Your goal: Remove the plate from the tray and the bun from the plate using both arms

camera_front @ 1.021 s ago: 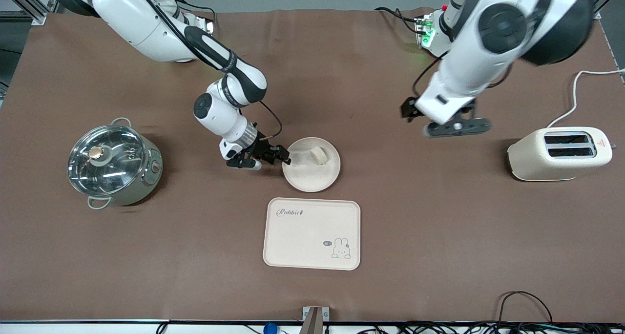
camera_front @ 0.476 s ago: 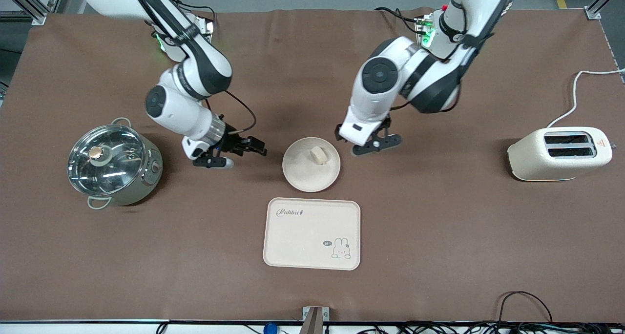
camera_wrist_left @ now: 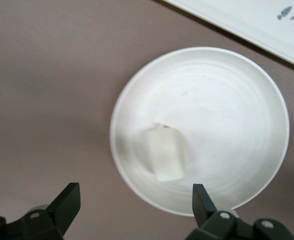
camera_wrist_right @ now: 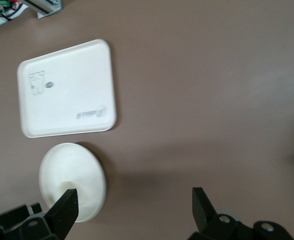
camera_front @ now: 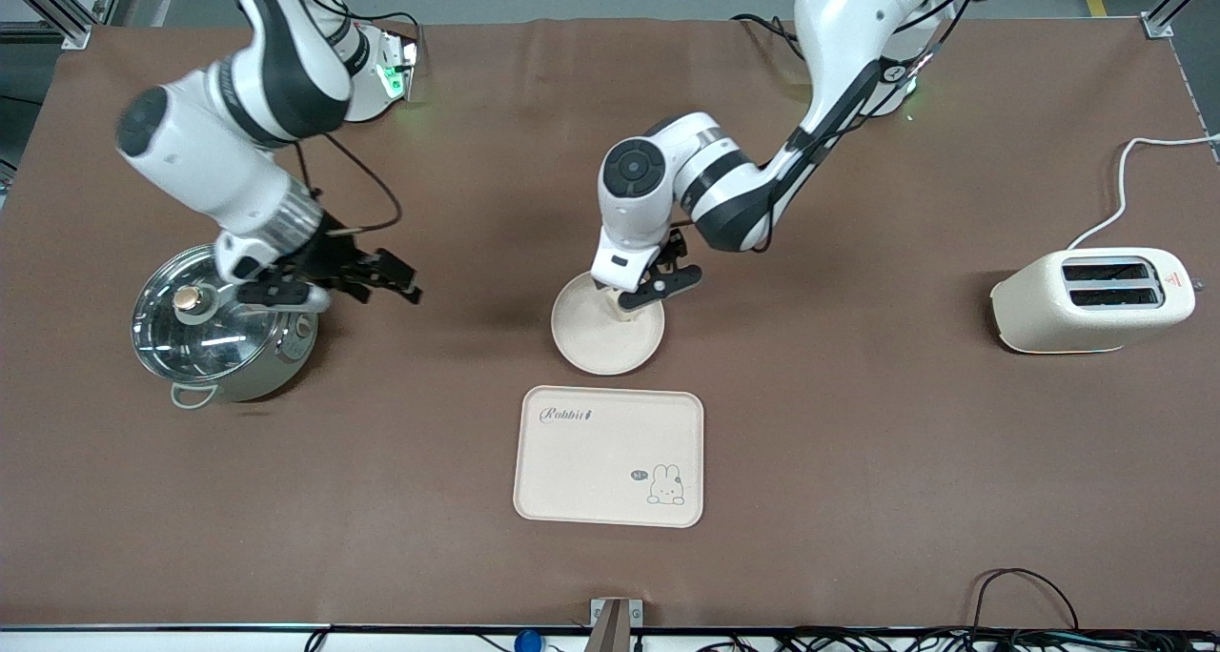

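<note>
The round plate (camera_front: 605,342) stands on the brown table, just farther from the front camera than the rabbit tray (camera_front: 610,457). The bun (camera_wrist_left: 164,155) lies on the plate (camera_wrist_left: 227,125); in the front view the left gripper covers most of it. My left gripper (camera_front: 658,288) hangs over the plate's bun side, open and empty (camera_wrist_left: 135,200), with the bun ahead between its fingers. My right gripper (camera_front: 400,278) is open and empty (camera_wrist_right: 134,207) over bare table beside the pot. The right wrist view shows the tray (camera_wrist_right: 66,90) and plate (camera_wrist_right: 71,182) farther off.
A steel pot with a glass lid (camera_front: 219,323) stands toward the right arm's end. A cream toaster (camera_front: 1091,299) with a white cord (camera_front: 1134,175) stands toward the left arm's end. Cables run along the table edge nearest the front camera.
My right gripper has drawn away from the plate's rim to beside the pot. My left arm has swung in from the toaster side to over the plate and bun.
</note>
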You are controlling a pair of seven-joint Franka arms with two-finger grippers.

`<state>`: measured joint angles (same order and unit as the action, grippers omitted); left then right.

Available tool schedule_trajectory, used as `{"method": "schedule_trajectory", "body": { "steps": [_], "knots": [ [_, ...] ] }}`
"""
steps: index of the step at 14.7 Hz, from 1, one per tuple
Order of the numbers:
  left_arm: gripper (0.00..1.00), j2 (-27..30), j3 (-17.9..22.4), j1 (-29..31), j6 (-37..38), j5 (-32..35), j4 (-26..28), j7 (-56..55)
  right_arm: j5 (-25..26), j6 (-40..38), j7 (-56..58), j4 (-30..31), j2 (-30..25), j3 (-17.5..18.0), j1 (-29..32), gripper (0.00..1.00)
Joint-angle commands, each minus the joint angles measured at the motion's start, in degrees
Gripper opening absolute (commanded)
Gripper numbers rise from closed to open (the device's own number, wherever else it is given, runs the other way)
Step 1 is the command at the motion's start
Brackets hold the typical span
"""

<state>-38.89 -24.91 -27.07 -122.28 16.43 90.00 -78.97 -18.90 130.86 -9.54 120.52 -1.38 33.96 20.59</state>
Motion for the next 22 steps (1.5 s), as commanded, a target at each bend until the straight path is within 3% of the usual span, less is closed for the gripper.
{"method": "schedule_trajectory", "body": {
  "steps": [1,4,8,14,17,18,20,21,22],
  "knots": [
    [0.96,-4.17,0.39,-1.41,-2.68,2.11,-4.05,-2.42,9.54,-14.62,2.78,-12.10,-0.73,1.02,6.20,1.00],
    [0.93,-5.93,0.48,-1.41,-4.45,2.64,-4.05,-2.42,18.35,-22.65,5.57,-21.70,-0.64,0.93,9.28,1.00],
    [0.88,-7.51,0.57,-1.41,-7.01,3.26,-3.78,-2.42,18.90,-31.18,10.34,-30.86,-0.56,1.11,12.36,1.00],
    [0.77,-9.62,0.66,-1.32,-7.80,3.96,-3.69,-2.51,18.98,-40.59,15.87,-35.79,-0.47,0.23,14.47,1.00],
    [0.68,-9.71,0.66,-1.32,-7.80,3.96,-3.69,-2.51,18.90,-43.30,16.31,-35.70,-0.47,-1.08,12.47,1.00],
    [0.59,-9.71,0.66,-1.32,-7.80,3.96,-3.69,-2.51,19.07,-43.76,16.31,-35.71,-0.47,-4.40,8.54,1.00],
    [0.39,-9.19,0.66,-1.06,-7.80,3.96,-3.87,-2.42,18.98,-43.85,16.40,-35.62,-0.47,-16.93,-3.04,1.00],
    [0.31,-8.75,0.66,-0.71,-7.62,4.05,-4.04,-2.42,18.90,-43.76,16.40,-35.53,-0.56,-21.00,-6.50,1.00],
    [0.23,-8.05,0.66,-0.45,-7.27,4.05,-4.05,-2.33,18.90,-43.59,16.40,-35.62,-0.47,-21.30,-6.79,1.00]
  ]
}}
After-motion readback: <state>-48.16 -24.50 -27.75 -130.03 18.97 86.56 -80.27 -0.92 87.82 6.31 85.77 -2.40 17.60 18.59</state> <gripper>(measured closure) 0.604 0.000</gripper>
